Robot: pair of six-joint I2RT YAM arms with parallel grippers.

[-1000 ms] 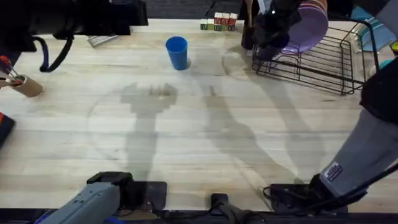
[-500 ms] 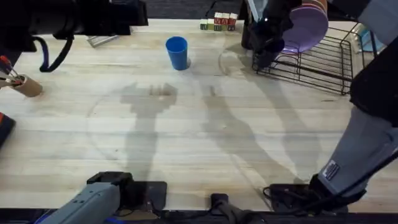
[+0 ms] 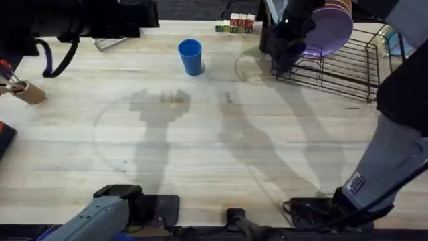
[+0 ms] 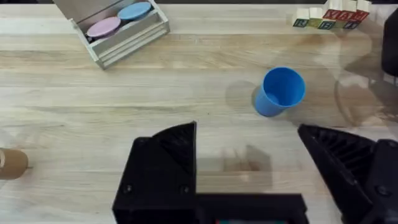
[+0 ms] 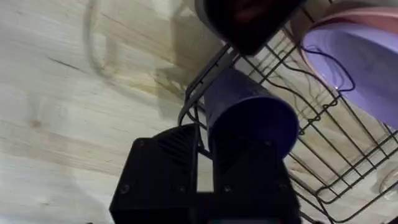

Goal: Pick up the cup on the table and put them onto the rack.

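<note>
R claw (image 5: 208,171) releasing navy cup (image 5: 249,124) at rack (image 5: 323,134) corner, L claw (image 4: 249,168) spread; risk: cup catches edge wire, tips onto desk (image 3: 200,147).

Grey-shelled arms, black joints, black ribbed fingers (image 4: 348,158), looping black cable.

You have lettered blocks (image 3: 234,25) at the table's (image 3: 200,147) far edge, a tan brush pot (image 3: 25,91) far left, and purple plates (image 3: 328,30) far right.
</note>
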